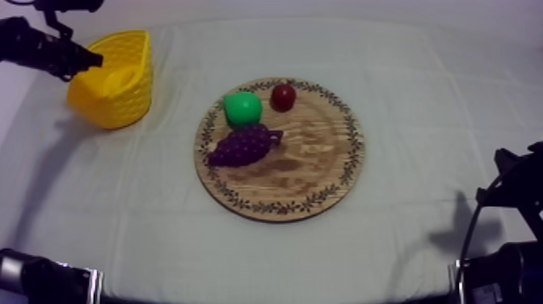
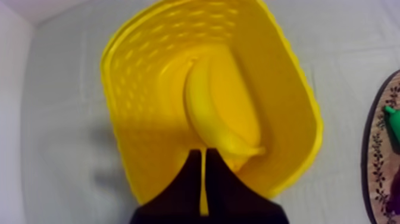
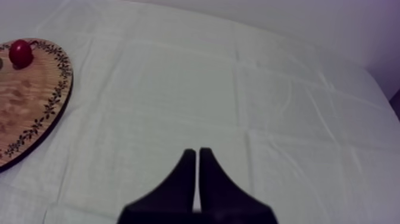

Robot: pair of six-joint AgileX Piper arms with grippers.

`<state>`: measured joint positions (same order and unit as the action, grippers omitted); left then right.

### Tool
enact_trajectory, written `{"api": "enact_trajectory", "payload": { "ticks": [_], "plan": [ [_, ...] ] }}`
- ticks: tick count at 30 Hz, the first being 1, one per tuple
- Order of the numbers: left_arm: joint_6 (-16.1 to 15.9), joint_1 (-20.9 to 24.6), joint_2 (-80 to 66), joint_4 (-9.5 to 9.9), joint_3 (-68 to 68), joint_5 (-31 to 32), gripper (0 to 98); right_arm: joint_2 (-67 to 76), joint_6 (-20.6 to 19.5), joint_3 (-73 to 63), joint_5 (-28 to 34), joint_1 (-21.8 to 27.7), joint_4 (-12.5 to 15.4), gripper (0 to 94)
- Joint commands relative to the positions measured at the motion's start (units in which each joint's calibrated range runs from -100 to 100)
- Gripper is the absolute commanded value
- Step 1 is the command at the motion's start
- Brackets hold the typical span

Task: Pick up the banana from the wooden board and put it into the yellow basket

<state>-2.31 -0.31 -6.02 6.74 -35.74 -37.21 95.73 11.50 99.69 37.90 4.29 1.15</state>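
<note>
The curved yellow toy banana (image 2: 217, 113) lies in the yellow latticed basket (image 2: 143, 77), lengthwise at twelve o'clock from my empty, closed left gripper (image 2: 204, 155).

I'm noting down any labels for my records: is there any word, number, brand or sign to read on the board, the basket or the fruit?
There is no text to read.
The wooden board carries only a leafy pattern round its rim, with no letters.
The yellow basket has no label.
The banana, pear, grapes, small red fruit and cloth are unmarked.
</note>
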Motion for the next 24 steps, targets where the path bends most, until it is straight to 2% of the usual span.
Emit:
{"api": "enact_trajectory", "payload": {
  "ticks": [1, 8, 15, 21, 24],
  "plan": [
    [-0.4, 0.1, -14.0, -0.79, -13.2, 3.5, 0.1, 0.0, 0.0, 0.0, 0.0, 0.0, 0.0, 0.3],
    [-3.9, 0.4, -35.5, -5.99, -30.1, 8.4, 0.1, 0.0, 0.0, 0.0, 0.0, 0.0, 0.0, 0.3],
    [-4.0, 1.4, -55.1, -8.53, -46.1, 11.0, 0.1, 0.0, 0.0, 0.0, 0.0, 0.0, 0.0, 0.3],
    [-4.0, 1.4, -72.3, -9.27, -56.3, 9.3, 0.1, 0.0, 0.0, 0.0, 0.0, 0.0, 0.0, 0.3],
    [-2.2, 0.0, -79.7, -7.86, -59.5, 7.5, 0.1, 0.0, 0.0, 0.0, 0.0, 0.0, 0.0, 0.3]
  ]
}}
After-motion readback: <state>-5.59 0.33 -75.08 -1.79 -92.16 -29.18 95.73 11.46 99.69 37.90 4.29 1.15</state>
